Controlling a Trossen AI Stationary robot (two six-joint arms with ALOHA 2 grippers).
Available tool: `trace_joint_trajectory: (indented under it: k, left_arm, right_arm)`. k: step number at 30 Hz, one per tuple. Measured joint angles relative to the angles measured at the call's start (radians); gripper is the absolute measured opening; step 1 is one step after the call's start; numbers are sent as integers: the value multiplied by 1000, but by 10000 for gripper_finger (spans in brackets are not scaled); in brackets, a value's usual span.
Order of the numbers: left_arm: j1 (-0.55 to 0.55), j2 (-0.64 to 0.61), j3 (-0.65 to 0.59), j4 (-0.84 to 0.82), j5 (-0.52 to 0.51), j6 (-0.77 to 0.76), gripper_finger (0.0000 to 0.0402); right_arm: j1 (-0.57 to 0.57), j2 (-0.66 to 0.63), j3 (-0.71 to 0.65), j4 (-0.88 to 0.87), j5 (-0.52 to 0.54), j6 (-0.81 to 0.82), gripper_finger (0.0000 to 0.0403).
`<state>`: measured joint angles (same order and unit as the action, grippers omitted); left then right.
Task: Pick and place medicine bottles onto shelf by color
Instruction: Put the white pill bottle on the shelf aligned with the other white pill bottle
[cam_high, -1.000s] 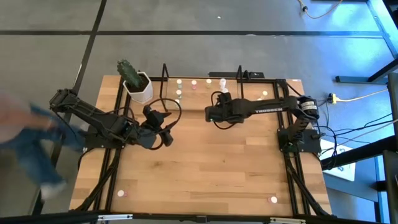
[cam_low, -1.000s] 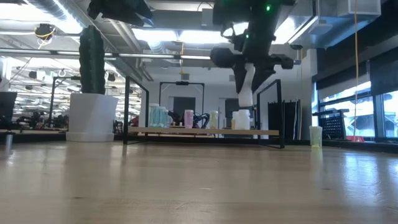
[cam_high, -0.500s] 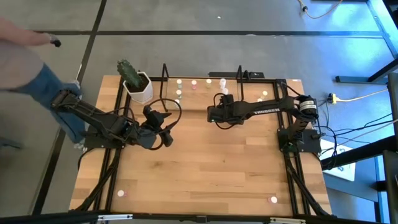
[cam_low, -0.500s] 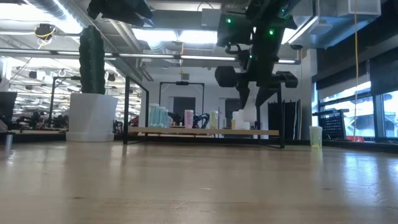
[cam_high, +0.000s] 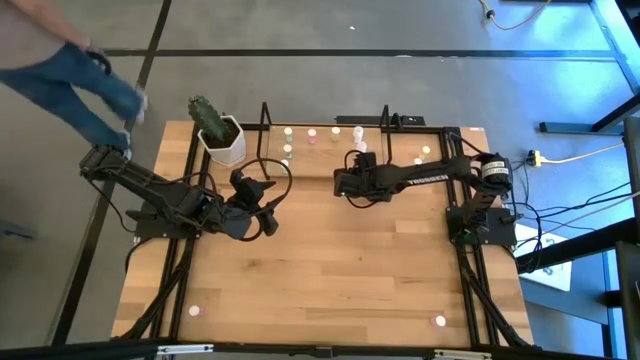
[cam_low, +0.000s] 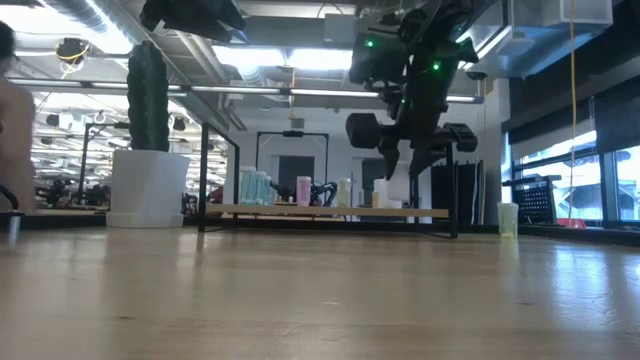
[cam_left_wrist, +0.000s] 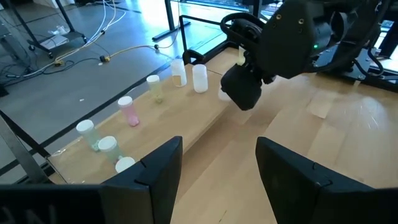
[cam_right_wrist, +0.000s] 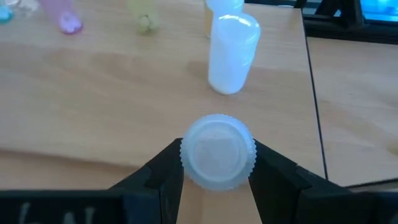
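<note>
At the shelf (cam_high: 325, 140), the right gripper (cam_right_wrist: 216, 163) clamps a white-capped bottle (cam_right_wrist: 217, 151) beside another white bottle (cam_right_wrist: 232, 53), matching colours; the left gripper (cam_left_wrist: 217, 163) waits spread, mid-table.

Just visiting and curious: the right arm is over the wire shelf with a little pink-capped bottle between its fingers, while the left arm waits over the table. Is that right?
Nearly. The cap of the small round bottle between the right gripper's dark fingers is white, not pink, as the right wrist view shows. The rest holds: it hangs over the black wire shelf, and the left gripper waits over the table.
</note>
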<state>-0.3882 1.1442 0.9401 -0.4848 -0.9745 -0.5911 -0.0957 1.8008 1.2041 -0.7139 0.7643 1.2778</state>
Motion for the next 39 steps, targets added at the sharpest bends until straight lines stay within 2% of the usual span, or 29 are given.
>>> trace_joint_trajectory:
  k: [10,39]
  left_arm:
    - [0,0,0,0,0,-1,198]
    - [0,0,0,0,0,-1,198]
  right_arm:
    - [-22,0,0,-6,-36,-5,158]
    - [-25,-1,0,-24,-55,2,158]
